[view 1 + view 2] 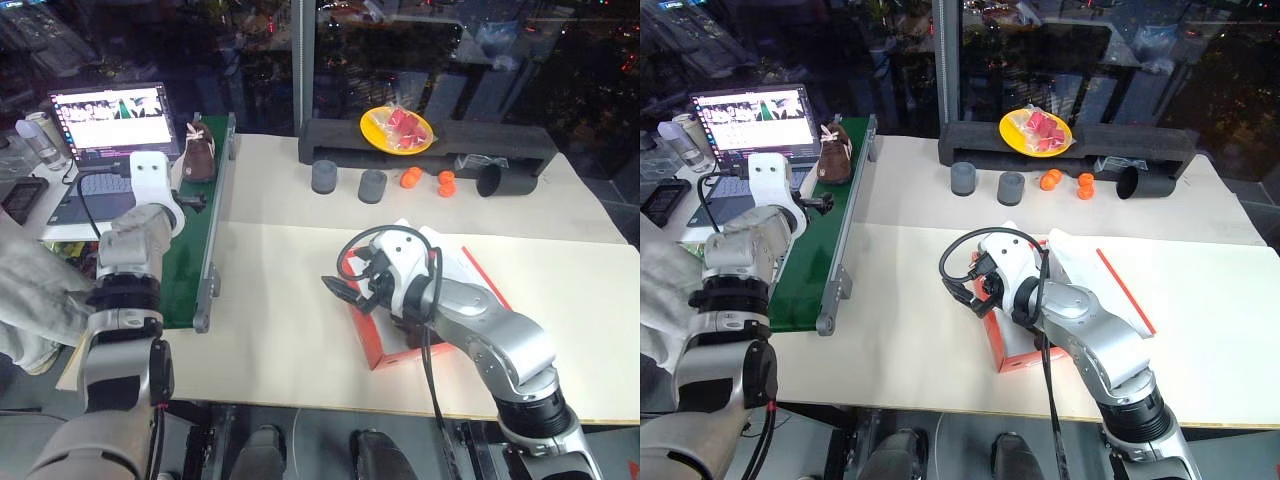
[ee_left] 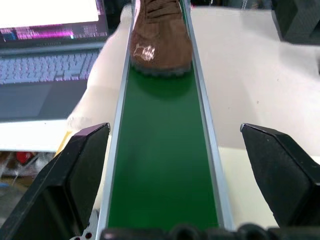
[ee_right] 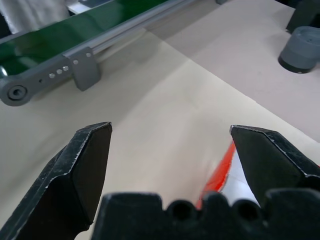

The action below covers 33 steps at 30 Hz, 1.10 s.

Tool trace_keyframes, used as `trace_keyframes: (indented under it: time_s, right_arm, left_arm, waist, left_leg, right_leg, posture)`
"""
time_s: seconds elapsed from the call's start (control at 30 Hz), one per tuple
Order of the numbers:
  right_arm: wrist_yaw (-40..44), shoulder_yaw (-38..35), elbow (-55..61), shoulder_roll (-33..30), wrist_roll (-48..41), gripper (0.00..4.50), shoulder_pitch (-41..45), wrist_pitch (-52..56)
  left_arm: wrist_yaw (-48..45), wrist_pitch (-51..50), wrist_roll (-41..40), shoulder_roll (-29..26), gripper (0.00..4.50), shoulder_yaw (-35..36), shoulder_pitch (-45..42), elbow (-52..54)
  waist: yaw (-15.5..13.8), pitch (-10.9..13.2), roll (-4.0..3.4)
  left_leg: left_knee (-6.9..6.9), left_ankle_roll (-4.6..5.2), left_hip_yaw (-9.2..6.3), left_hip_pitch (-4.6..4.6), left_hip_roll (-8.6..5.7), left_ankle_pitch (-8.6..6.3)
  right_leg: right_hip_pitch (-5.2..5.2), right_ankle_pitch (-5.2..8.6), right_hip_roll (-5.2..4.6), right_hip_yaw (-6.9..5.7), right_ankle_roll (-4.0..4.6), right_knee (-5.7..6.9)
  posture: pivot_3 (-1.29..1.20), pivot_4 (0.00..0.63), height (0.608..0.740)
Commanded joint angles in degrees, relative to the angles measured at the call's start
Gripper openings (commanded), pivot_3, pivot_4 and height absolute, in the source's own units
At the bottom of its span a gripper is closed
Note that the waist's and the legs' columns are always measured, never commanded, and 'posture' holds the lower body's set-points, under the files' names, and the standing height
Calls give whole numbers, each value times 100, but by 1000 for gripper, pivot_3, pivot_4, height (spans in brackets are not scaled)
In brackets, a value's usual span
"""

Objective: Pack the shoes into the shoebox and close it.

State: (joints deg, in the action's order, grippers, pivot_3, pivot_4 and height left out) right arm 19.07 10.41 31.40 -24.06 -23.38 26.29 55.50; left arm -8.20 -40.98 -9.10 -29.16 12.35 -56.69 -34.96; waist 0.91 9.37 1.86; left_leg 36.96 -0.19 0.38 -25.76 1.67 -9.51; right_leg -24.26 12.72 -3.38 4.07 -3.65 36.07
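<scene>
Left claw (image 2: 175, 170) gapes empty over the green conveyor (image 2: 165, 165); one shoe (image 2: 160, 40) sits further up the belt. Approach off-line, I'd clip the rail. Right claw (image 3: 170, 165), also spread, hangs over the shoebox (image 1: 1015, 355). Second shoe possibly inside, hidden by my arm.

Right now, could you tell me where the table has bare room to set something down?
Bare tabletop lies between the green conveyor and the shoebox, and right of the shoebox toward the table edge. It is crowded along the back: grey cylinders, orange balls, a black cup and a yellow plate.
</scene>
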Motion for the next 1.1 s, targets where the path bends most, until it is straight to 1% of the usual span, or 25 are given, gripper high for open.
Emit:
trace_keyframes:
  time_s: [0.03,0.27,0.43,0.57,0.77,0.83,0.87,0.9,0.97,1.03,1.07,1.1]
  right_arm:
    - [-43,-105,116,32,49,4459,62,29]
    - [-69,-144,112,82,31,4459,43,65]
    - [-79,-157,129,115,21,4459,28,91]
    - [-102,-183,138,188,5,4459,63,104]
    - [-104,-240,168,223,-2,4459,140,157]
    - [-102,-254,177,220,-3,4500,136,171]
    - [-98,-260,179,215,-2,4500,133,176]
    - [-95,-265,180,212,0,4500,132,181]
    - [-94,-280,168,219,-2,4500,137,183]
    - [-97,-278,155,227,6,4500,143,180]
    - [-95,-280,149,232,7,4500,149,177]
    - [-91,-283,139,236,6,4500,154,172]
  left_arm:
    - [-4,-419,53,-139,4500,-64,-299,283]
    - [-81,-741,158,-235,4500,-214,-426,490]
    - [-68,-835,178,-283,4500,-196,-441,594]
    - [-3,-666,225,-282,4500,-150,-211,373]
    - [-90,-681,215,-102,4500,-194,248,112]
    - [-108,-681,158,-27,3974,-150,368,186]
    - [-108,-666,141,0,3877,-126,397,253]
    - [-104,-658,135,15,3417,-109,409,300]
    - [-101,-667,151,26,2941,-104,404,325]
    - [-99,-714,158,37,2271,-87,391,314]
    - [-101,-738,162,40,1853,-83,384,304]
    - [-109,-740,170,41,1614,-91,382,291]
  waist:
    - [1,0,0]
    - [10,0,0]
    - [10,0,0]
    - [6,0,0]
    - [8,0,0]
    - [3,0,0]
    - [-18,-1,-1]
    - [-26,-1,-1]
    - [-19,-1,-1]
    - [-9,-1,-1]
    - [-7,-1,-1]
    - [-5,-1,-1]
  left_leg:
    - [0,0,0,0,0,0]
    - [0,0,0,0,1,0]
    - [0,0,0,0,0,0]
    - [0,0,0,0,0,0]
    - [0,0,1,2,1,0]
    - [0,0,0,2,1,0]
    - [0,0,0,2,1,0]
    - [1,0,-1,6,0,0]
    - [1,0,0,18,0,0]
    - [2,-3,2,23,0,2]
    - [2,-4,1,25,0,3]
    - [1,-4,1,26,1,3]
  right_leg:
    - [0,0,0,0,0,0]
    - [-2,0,0,0,0,1]
    - [-1,0,0,0,0,1]
    - [-1,0,0,0,0,1]
    - [-1,0,-1,1,0,3]
    - [-1,0,-1,0,1,4]
    - [-2,0,-1,0,1,5]
    - [3,0,-1,-1,1,8]
    - [13,0,-1,0,1,9]
    - [15,-1,-1,1,2,12]
    - [15,-1,-1,1,2,15]
    - [13,-1,0,1,2,18]
  posture:
    - [0,150,740]
    - [0,150,740]
    - [0,150,740]
    - [0,150,740]
    - [0,150,740]
    - [0,150,740]
    - [0,150,740]
    - [0,150,740]
    - [0,150,740]
    - [0,150,740]
    - [0,150,740]
    - [0,150,740]
